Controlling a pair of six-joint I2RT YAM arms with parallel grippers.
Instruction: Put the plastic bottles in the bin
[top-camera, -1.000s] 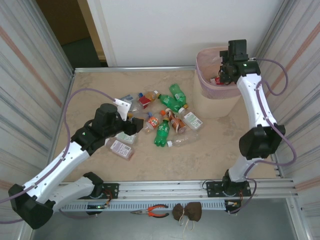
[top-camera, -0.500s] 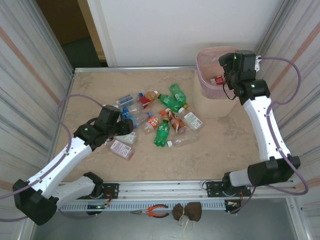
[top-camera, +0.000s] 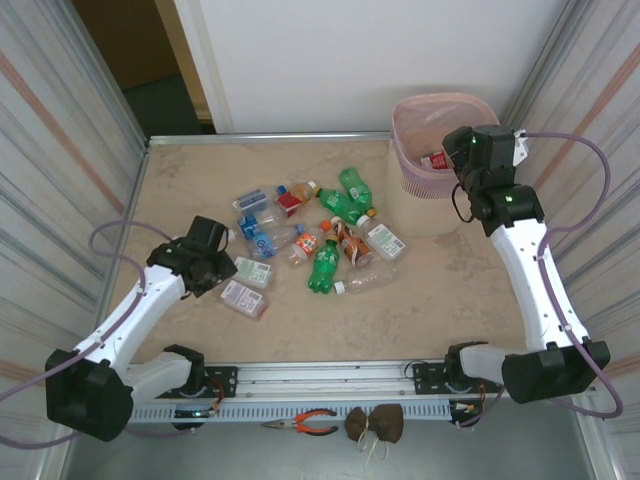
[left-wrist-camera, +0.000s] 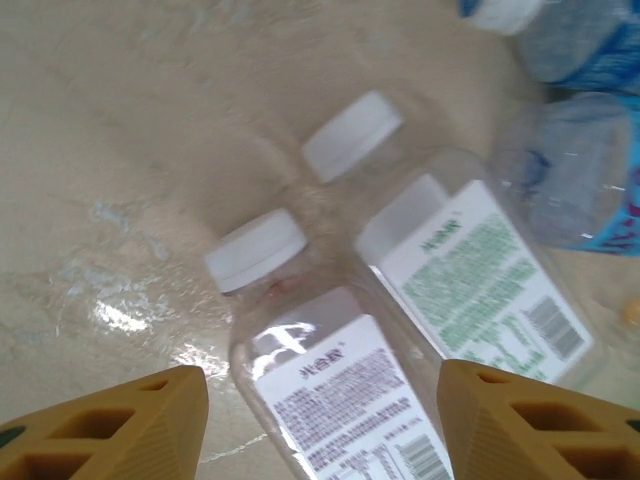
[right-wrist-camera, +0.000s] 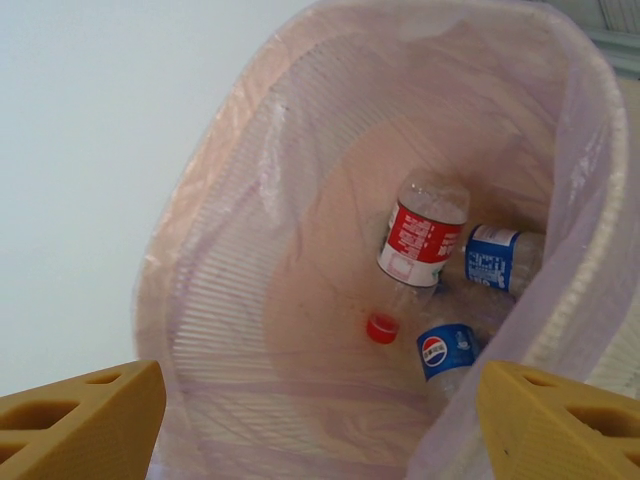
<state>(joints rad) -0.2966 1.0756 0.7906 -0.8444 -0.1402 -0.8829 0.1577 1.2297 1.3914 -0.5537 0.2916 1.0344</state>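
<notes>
Several plastic bottles (top-camera: 330, 235) lie scattered mid-table, clear and green. My left gripper (top-camera: 218, 268) hangs low at the pile's left end. In the left wrist view my left gripper (left-wrist-camera: 322, 430) is open, its orange fingers (left-wrist-camera: 130, 425) straddling a clear white-capped bottle (left-wrist-camera: 330, 390) with gaps on both sides. A second white-capped bottle (left-wrist-camera: 470, 270) lies beside it. The pale pink bin (top-camera: 425, 195) stands at the back right. My right gripper (top-camera: 452, 155) sits at its near-right rim. It is open and empty above the bin (right-wrist-camera: 250, 250), looking down on a red-labelled bottle (right-wrist-camera: 420, 235) and two blue-labelled ones (right-wrist-camera: 447, 352).
Metal-sided walls close in on the table left and right. A rail runs along the near edge, with pliers (top-camera: 315, 422) and a brown lump (top-camera: 375, 425) below it. A blue-labelled bottle (left-wrist-camera: 580, 190) lies just beyond the left gripper's pair.
My left gripper has drawn back left and nearer, from the pile's middle to the two white-capped bottles. My right gripper has pulled back from over the bin to its near-right rim.
</notes>
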